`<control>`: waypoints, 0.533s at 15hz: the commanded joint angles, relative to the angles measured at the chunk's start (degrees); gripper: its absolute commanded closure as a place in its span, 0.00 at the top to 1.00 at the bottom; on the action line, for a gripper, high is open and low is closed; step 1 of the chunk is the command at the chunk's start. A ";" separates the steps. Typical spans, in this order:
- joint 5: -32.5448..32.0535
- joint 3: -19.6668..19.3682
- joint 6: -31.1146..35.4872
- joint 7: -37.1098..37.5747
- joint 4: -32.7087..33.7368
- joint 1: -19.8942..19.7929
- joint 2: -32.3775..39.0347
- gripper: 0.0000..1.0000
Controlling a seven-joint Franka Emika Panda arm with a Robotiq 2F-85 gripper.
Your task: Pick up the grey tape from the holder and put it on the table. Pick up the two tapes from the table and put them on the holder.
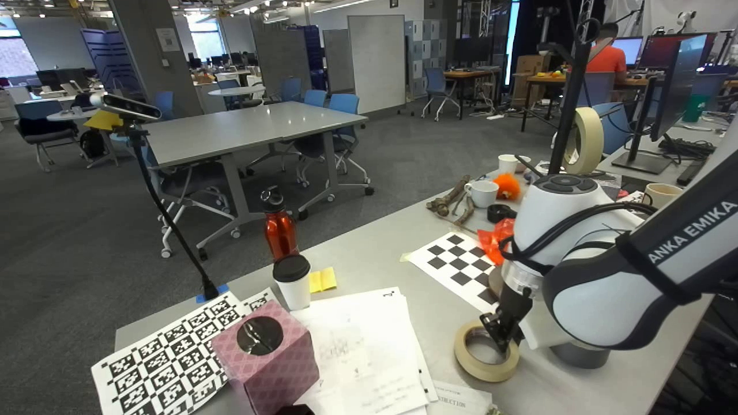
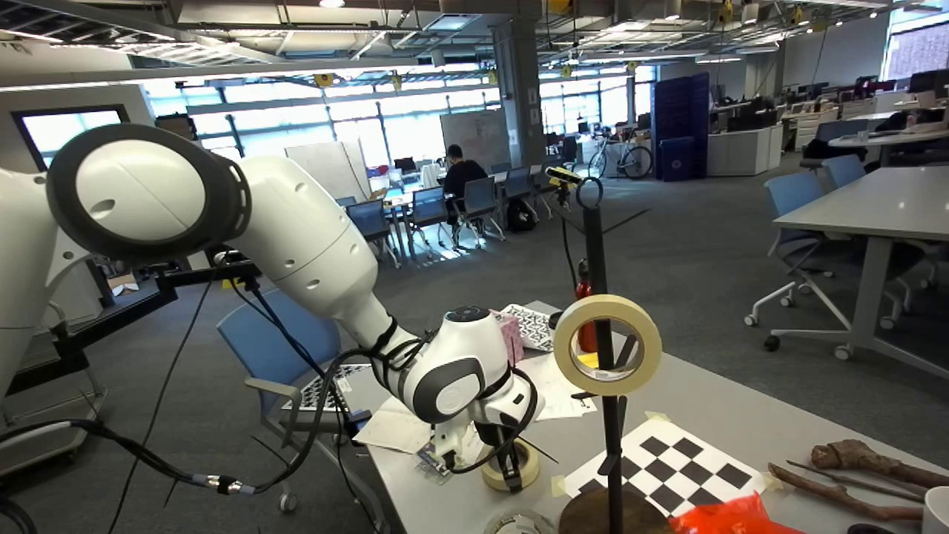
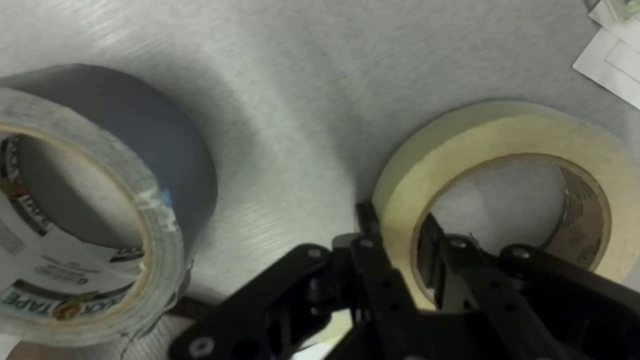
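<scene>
One of the two tapes, a cream ring (image 3: 505, 130), lies flat on the table (image 3: 300, 75). My gripper (image 3: 400, 222) is shut on its wall, one finger outside the ring and one inside the hole. The second cream tape (image 2: 565, 345) hangs high on the holder (image 2: 596, 256), whose black pole rises from a round brown base (image 2: 630, 512). The grey tape (image 3: 185, 150) sits on the table left of my gripper in the wrist view. In an exterior view the grey tape (image 1: 582, 356) shows partly below the arm, which also hides the holder's lower pole.
A checkerboard sheet (image 1: 455, 262) and an orange-red bag (image 2: 730, 515) lie near the holder base. Papers (image 1: 363, 351), a pink tissue box (image 1: 271, 357), a lidded cup (image 1: 293, 282) and a red bottle (image 1: 281, 233) stand farther along. Sticks (image 2: 852, 489) and a white mug (image 1: 483, 193) lie beyond the holder.
</scene>
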 commanded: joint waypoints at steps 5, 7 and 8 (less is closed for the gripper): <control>0.46 -0.10 -1.30 0.40 -5.41 0.47 -8.87 0.05; 0.11 -0.24 -1.24 0.63 -7.44 0.51 -11.49 0.05; 0.03 -0.21 -1.23 0.78 -8.47 0.48 -12.78 0.05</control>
